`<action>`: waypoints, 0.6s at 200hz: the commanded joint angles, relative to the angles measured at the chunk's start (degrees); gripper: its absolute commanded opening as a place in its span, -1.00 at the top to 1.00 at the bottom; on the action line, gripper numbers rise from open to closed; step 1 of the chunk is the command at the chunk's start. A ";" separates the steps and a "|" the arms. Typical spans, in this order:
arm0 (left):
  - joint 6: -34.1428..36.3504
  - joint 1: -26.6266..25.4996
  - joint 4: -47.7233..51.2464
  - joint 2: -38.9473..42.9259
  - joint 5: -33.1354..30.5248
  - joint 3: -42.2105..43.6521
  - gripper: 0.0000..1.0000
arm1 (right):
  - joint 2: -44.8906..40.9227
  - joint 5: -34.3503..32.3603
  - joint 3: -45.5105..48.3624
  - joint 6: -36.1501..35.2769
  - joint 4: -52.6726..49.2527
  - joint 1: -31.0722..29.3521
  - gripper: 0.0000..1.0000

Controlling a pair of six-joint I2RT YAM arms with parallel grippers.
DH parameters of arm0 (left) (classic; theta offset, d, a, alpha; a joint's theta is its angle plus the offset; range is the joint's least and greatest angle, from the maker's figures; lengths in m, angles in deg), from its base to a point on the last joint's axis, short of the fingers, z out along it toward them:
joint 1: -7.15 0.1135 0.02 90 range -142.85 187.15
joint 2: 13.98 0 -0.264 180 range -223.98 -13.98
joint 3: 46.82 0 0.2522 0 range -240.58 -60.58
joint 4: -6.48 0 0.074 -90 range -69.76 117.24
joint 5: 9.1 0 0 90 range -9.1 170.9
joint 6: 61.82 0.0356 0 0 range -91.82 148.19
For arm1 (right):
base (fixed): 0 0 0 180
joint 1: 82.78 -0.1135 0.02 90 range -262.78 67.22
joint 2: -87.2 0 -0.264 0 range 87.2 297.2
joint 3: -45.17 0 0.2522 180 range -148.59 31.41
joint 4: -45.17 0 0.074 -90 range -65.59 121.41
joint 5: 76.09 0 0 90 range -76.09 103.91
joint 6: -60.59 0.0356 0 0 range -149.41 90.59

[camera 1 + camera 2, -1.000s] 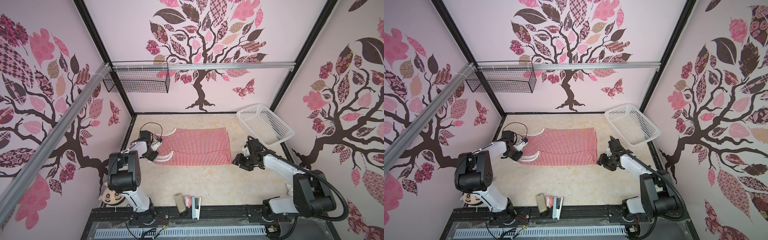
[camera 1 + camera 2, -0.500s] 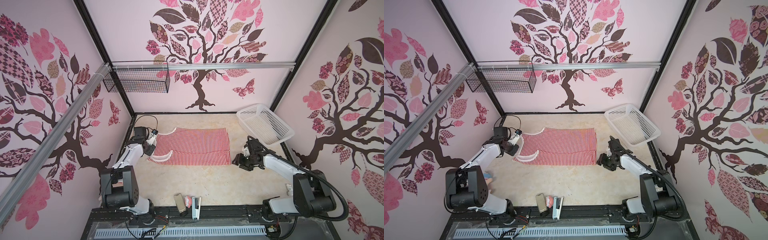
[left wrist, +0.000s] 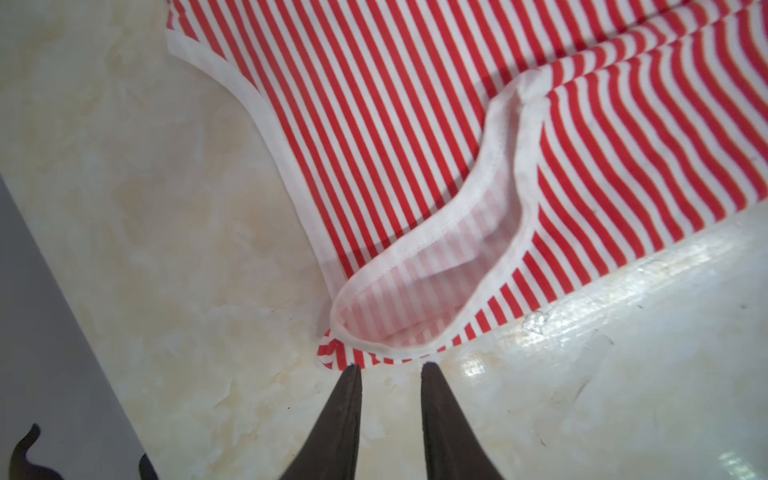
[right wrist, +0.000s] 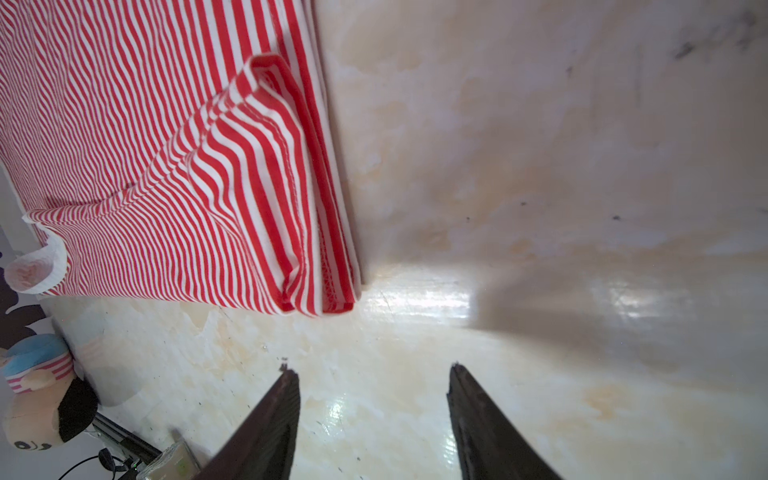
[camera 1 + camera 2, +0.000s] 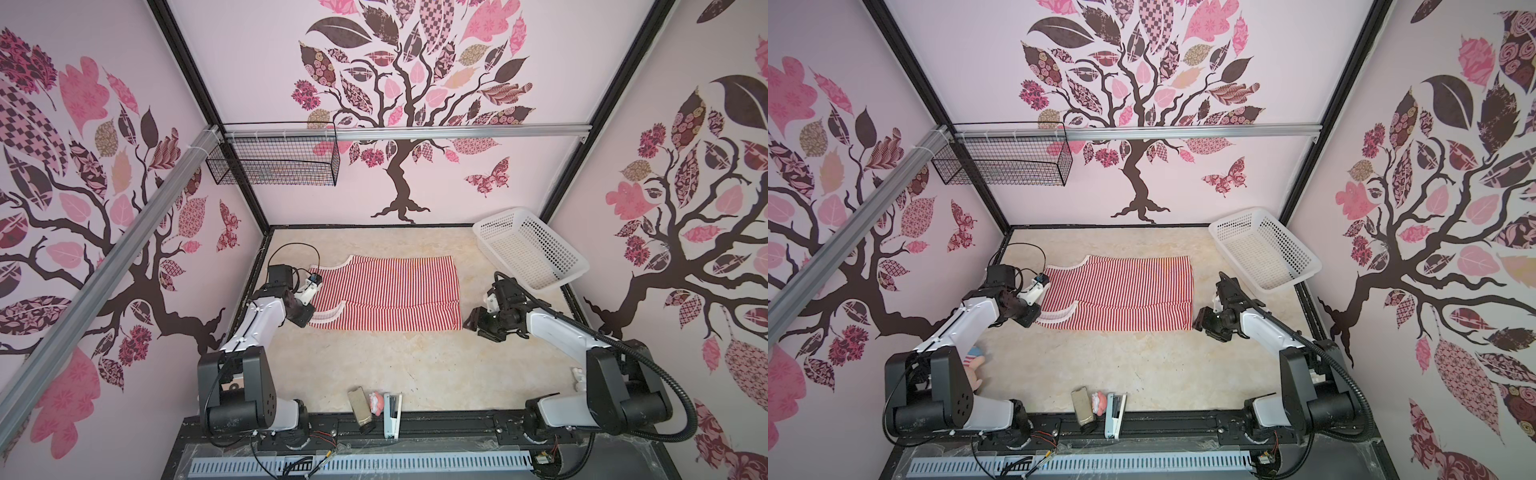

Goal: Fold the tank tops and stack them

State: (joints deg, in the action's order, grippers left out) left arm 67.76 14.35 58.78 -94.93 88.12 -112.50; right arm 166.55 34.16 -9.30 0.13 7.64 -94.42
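One red-and-white striped tank top [image 5: 386,293] [image 5: 1121,295] lies flat on the table, neck end to the left, with its near long edge folded over. In the left wrist view the white-trimmed armhole [image 3: 436,286] curls up just in front of my left gripper [image 3: 392,368]. That gripper [image 5: 306,322] sits at the top's near left corner, open by a narrow gap with only bare table between its fingers. My right gripper [image 5: 469,322] [image 4: 372,370] hovers open and empty over bare table, just off the layered hem corner [image 4: 320,299].
A white plastic basket [image 5: 528,253] leans at the back right. A black wire basket [image 5: 274,166] hangs on the back wall. A stapler [image 5: 392,409] and small items [image 5: 361,405] lie at the front edge. A plush doll [image 5: 973,365] sits by the left arm's base.
The left arm has drawn back a little, but its gripper is still by the tank top's near left corner. The right arm and the cloth have not moved.
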 commanded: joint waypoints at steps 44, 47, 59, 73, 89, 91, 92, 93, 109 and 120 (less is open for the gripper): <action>3.62 0.01 5.58 -6.87 6.79 -0.54 0.50 | 1.21 0.23 -0.33 0.24 0.04 -0.49 -0.20; 3.44 0.06 5.01 -7.32 6.37 -0.61 0.51 | 1.17 0.25 -0.38 0.21 0.05 -0.49 -0.20; 2.23 0.18 1.90 -8.83 4.42 -0.66 0.51 | 1.39 0.23 -0.42 0.23 0.04 -0.57 -0.20; 0.62 0.36 -1.82 -10.41 2.51 -0.89 0.51 | 1.57 0.28 -0.45 0.11 0.04 -0.58 -0.20; -0.76 0.45 -3.81 -11.95 1.64 -1.61 0.51 | 1.77 0.51 -0.39 0.13 0.13 -0.58 -0.20; -0.82 0.44 -3.96 -12.06 1.65 -1.65 0.51 | 1.77 0.50 -0.30 0.16 0.13 -0.58 -0.20; -0.86 0.44 -3.98 -12.14 1.65 -1.71 0.51 | 1.77 0.54 -0.28 0.16 0.17 -0.58 -0.20; -0.92 0.44 -4.04 -12.22 1.70 -1.75 0.50 | 1.77 0.56 -0.26 0.17 0.19 -0.58 -0.20; -1.43 0.53 -4.44 -13.03 2.07 -2.14 0.51 | 1.86 1.01 -0.05 0.25 0.48 -0.58 -0.21; -1.43 0.53 -4.62 -13.64 2.10 -2.39 0.51 | 1.95 1.40 0.05 0.28 0.64 -0.58 -0.21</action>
State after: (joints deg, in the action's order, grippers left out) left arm 67.58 14.46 56.90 -107.36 90.37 -112.96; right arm 167.71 34.55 -9.23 0.17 8.23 -94.71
